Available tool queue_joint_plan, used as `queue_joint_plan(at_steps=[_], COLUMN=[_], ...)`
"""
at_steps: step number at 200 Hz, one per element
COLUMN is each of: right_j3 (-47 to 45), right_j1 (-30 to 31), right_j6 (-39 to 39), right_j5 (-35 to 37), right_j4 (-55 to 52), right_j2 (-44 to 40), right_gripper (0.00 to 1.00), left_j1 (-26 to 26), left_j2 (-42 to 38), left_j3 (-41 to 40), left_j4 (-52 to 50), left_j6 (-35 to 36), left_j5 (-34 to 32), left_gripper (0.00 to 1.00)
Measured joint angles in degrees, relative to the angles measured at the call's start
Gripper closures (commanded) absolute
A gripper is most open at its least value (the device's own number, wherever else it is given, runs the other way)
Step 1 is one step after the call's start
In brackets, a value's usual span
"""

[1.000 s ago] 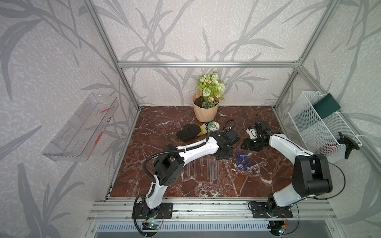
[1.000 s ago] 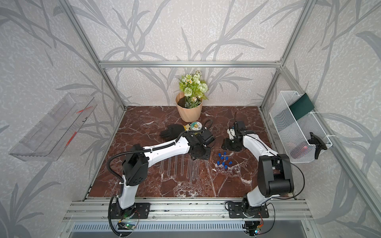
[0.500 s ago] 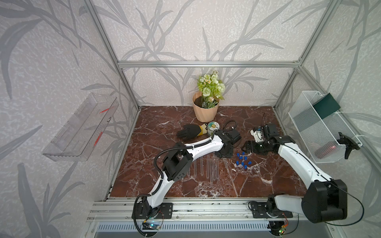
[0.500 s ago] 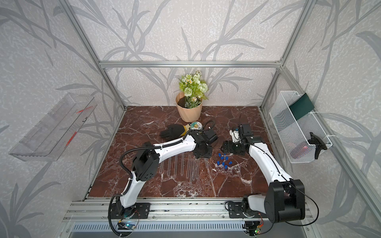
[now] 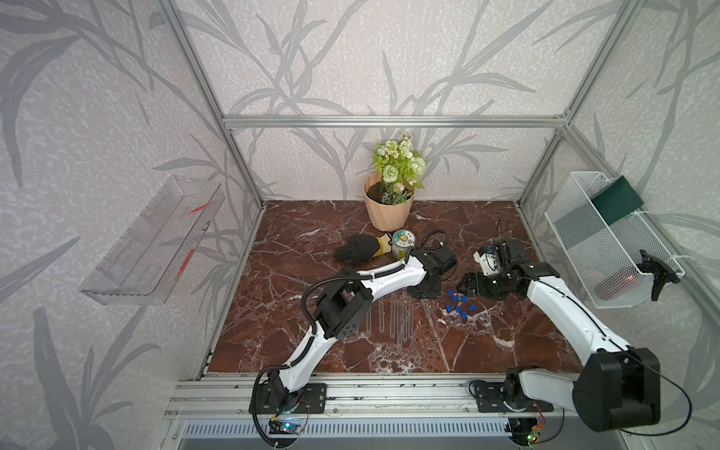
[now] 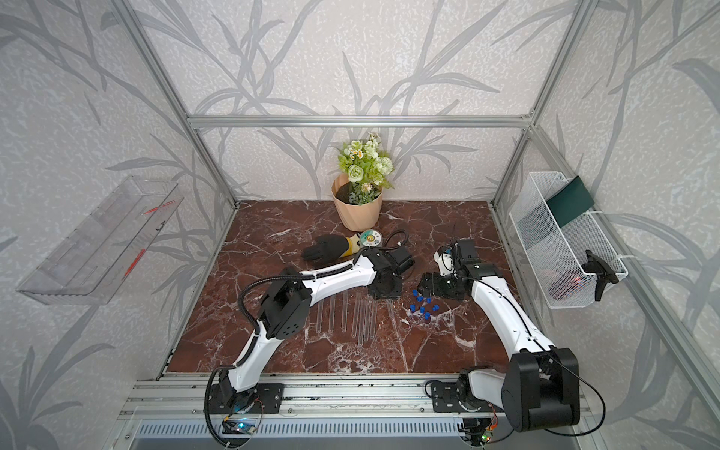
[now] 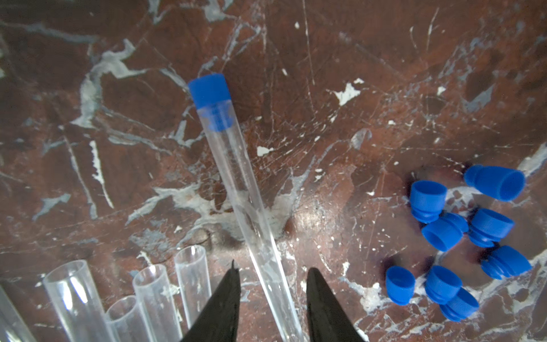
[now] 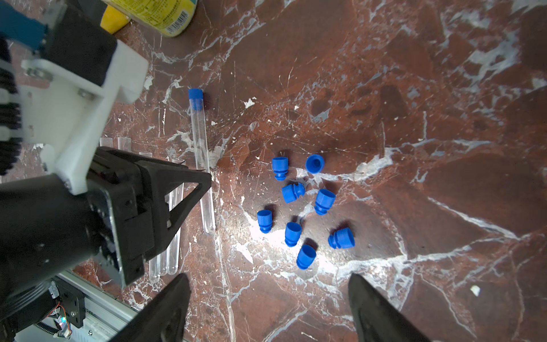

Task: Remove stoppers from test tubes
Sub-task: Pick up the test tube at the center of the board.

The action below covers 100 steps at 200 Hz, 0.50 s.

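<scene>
Item: one capped test tube (image 7: 236,189), clear and thin, lying flat on the marble tabletop (image 7: 370,59), with a bright-blue stopper (image 7: 209,88) seated in its mouth. We log the left gripper (image 7: 272,266) astride it, jaws narrowly parted and clear of the tube. Eight loose stoppers (image 8: 302,207) are clustered nearby. The right gripper (image 8: 268,277) is near them, spread wide and empty. The uncapped tubes (image 7: 154,293) lie alongside.

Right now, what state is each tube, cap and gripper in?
Capped tube: lying flat, blue cap plugged in its mouth.
Other tubes: lying flat, mouths open, no caps.
Loose caps: eight, off, scattered beside the tubes.
Left gripper: open, jaws either side of the capped tube, not touching it.
Right gripper: open, empty, above the loose caps.
</scene>
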Motion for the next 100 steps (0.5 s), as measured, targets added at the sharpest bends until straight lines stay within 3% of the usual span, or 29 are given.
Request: queue_joint_plan(at_steps=[100], right_j3=[-0.2], right_j1=[-0.8], right_j6=[-0.6], right_j5=[0.0], right_j4=[-0.2], right_j2=[-0.3], right_gripper=[0.16], left_j1=[1.9], left_j2=[4.8], left_j3=[6.5], left_j4=[-2.4], left_j6=[-0.6], left_j5=[-1.6], left_gripper=[0.66])
